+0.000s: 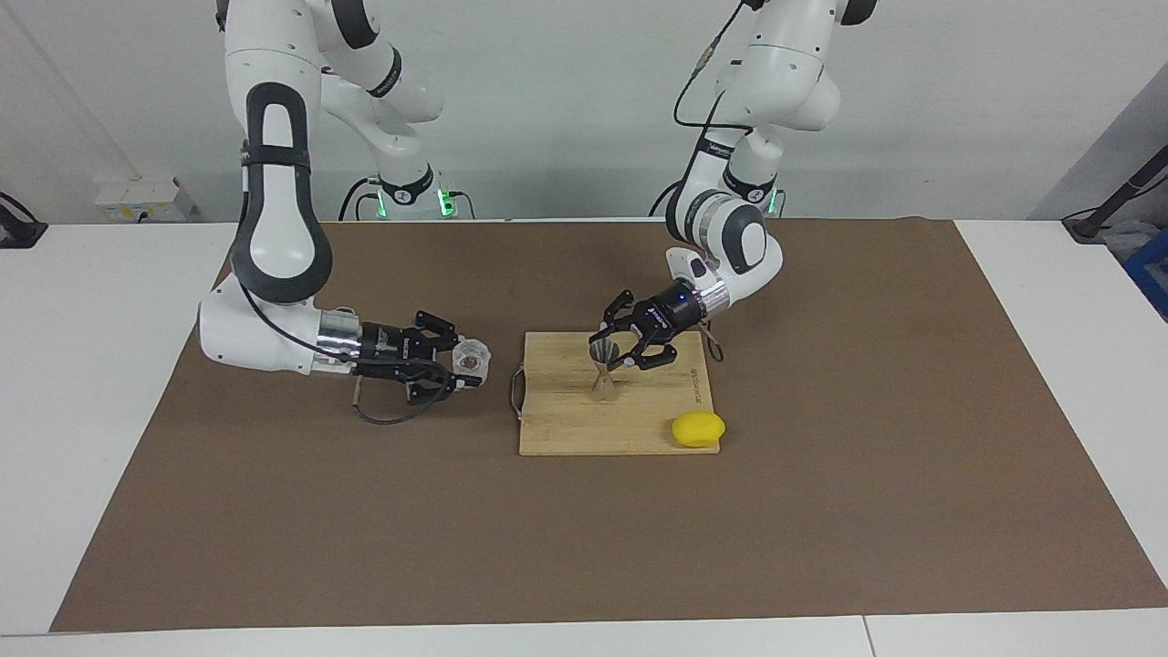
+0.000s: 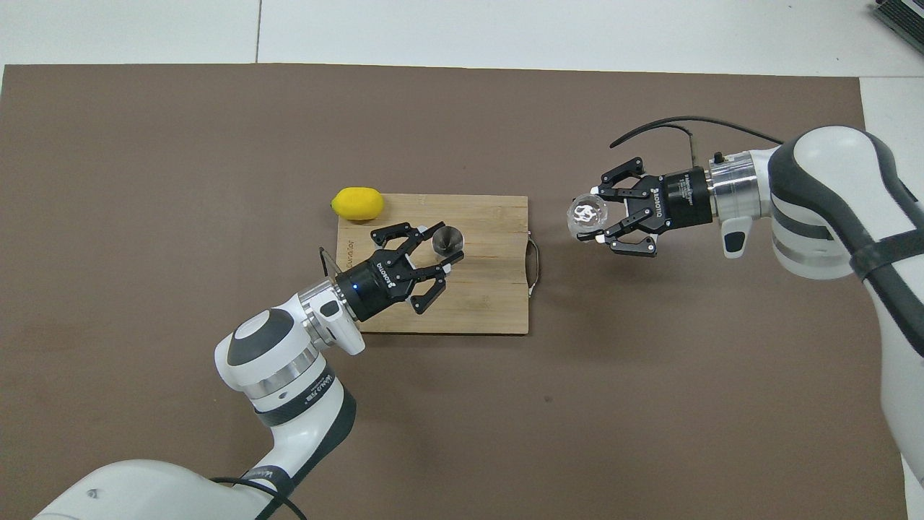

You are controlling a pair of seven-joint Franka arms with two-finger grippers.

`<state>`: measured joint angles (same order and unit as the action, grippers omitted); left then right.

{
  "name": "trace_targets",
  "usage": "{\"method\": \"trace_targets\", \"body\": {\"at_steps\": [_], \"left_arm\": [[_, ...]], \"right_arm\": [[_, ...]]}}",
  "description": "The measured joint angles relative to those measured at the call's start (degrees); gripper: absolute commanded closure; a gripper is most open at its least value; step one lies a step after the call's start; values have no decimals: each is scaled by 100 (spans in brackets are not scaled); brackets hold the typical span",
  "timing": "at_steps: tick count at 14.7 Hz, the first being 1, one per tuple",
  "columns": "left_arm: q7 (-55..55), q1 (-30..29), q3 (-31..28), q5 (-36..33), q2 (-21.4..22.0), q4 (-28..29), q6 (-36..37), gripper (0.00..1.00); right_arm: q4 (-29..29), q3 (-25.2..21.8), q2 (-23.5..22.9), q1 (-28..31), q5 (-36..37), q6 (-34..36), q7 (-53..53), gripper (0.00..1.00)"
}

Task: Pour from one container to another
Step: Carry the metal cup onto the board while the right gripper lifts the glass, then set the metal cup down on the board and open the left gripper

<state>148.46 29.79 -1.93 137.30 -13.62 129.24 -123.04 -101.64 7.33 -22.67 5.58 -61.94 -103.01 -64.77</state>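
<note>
The clear glass tumbler (image 1: 474, 350) (image 2: 583, 214) is held well above the brown mat, just off the handle end of the cutting board, with my right gripper (image 1: 465, 361) (image 2: 596, 218) shut on it from the side. The metal hourglass jigger (image 1: 603, 380) (image 2: 448, 237) is held upright over the middle of the board. My left gripper (image 1: 610, 355) (image 2: 442, 250) is shut on its upper cone. I cannot tell whether the jigger's base touches the board. A gap about half the board's length separates the two containers.
The bamboo cutting board (image 1: 584, 429) (image 2: 484, 303) lies mid-table with its wire handle (image 2: 534, 263) toward the right arm's end. A yellow lemon (image 1: 698, 429) (image 2: 356, 203) sits at the board's corner farthest from the robots. A brown mat (image 1: 821, 502) covers the table.
</note>
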Motion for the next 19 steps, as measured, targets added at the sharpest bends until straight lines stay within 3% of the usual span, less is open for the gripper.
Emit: {"method": "trace_targets", "body": {"at_steps": [15,19], "left_arm": [[538,30,-6,50,-233,-49,242,100],[653,31,-15,54,-312,-81,403,100]], "right_arm": [[-80,13,20,-303,-33,-293,11,100],[-86,16,23,-347,-396,-302,13,100]]}}
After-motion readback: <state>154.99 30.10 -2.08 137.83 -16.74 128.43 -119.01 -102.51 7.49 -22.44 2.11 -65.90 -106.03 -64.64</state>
